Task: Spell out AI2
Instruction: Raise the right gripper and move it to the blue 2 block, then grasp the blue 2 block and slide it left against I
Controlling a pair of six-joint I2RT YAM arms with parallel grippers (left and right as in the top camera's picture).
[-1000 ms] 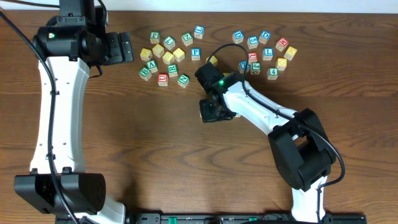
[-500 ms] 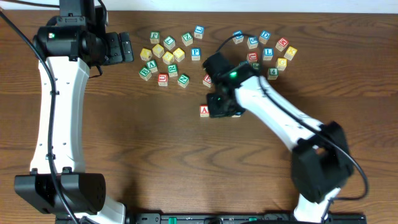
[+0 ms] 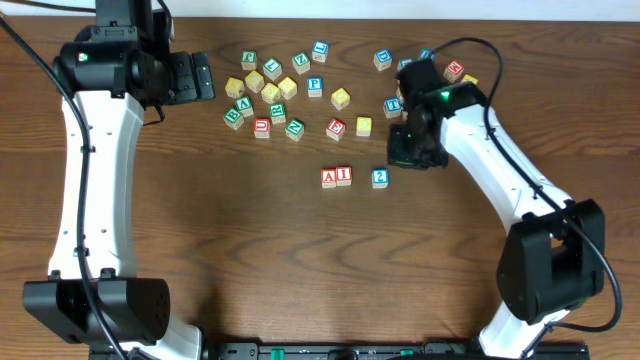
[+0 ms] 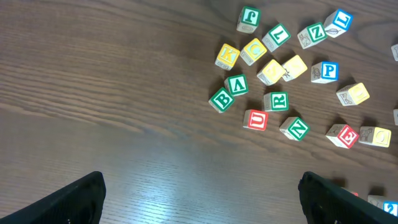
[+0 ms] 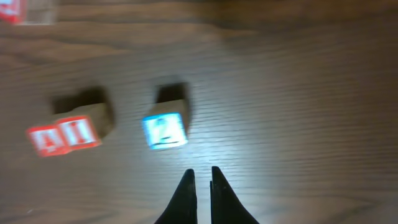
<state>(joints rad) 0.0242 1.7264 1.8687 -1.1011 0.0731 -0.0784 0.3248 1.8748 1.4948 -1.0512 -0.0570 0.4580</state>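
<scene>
Standing in a row on open wood: A, I, 2.
Red A cube (image 3: 328, 177) touches red I cube (image 3: 344, 176); blue 2 cube (image 3: 380, 178) sits just beside them, a small gap between, with bare table (image 3: 200, 230) around. Right gripper (image 5: 200, 177) hovers near, jaws together and empty; left gripper (image 4: 199, 199) jaws are wide apart.

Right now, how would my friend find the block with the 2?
On the brown table, below the scattered blocks at the far edge, three blocks stand alone in a row. The 2 block is the right-hand one, slightly apart from the touching A block and I block; its number is on blue, their letters on red.
</scene>
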